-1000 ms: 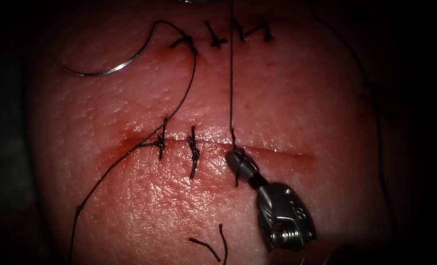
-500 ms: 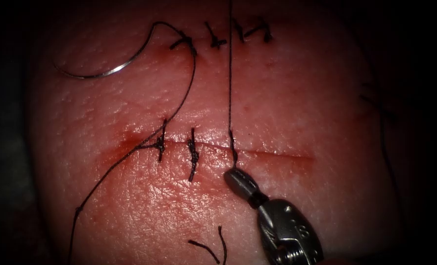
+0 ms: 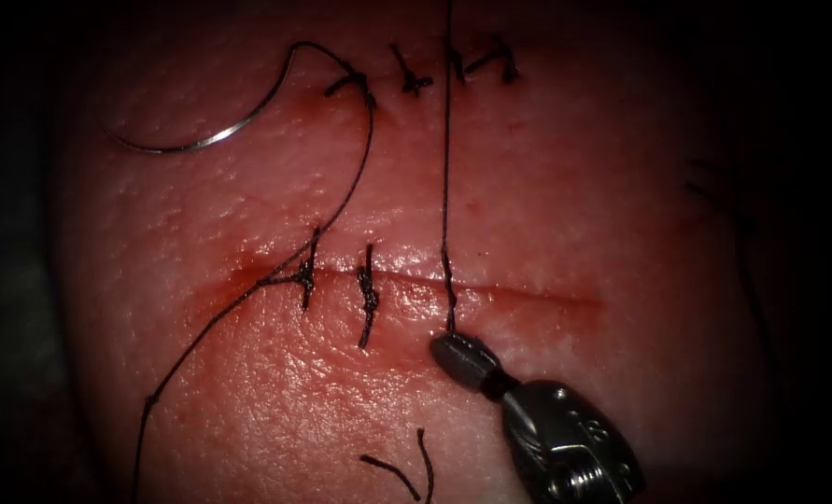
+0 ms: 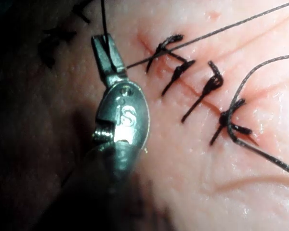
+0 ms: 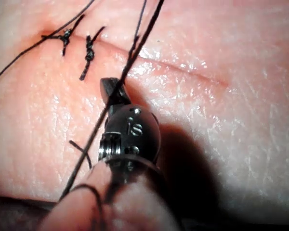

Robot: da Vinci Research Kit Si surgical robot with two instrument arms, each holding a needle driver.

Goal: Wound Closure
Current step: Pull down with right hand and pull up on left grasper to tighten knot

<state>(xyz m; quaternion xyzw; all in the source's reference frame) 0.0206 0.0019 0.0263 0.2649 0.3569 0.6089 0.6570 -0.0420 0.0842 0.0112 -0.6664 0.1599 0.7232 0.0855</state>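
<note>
Grey steel: the right tool sits just below the cut in the endoscope view, its jaws pressed together on the short lower end of the thread at the third stitch. From that stitch the strand runs straight up and out of the endoscope frame. In the left wrist view I see the left tool with its jaws pinched on a strand of this thread that rises from their tip.

The curved needle lies free on the tissue, well above and left of the cut, held by neither tool and not in the tissue. Its thread trails down past the first stitch. Two cut ends of thread lie on the tissue below the cut.

Against the picture one second ago, the right tool has drawn back from the cut line to a position below it. The needle has not moved.
</note>
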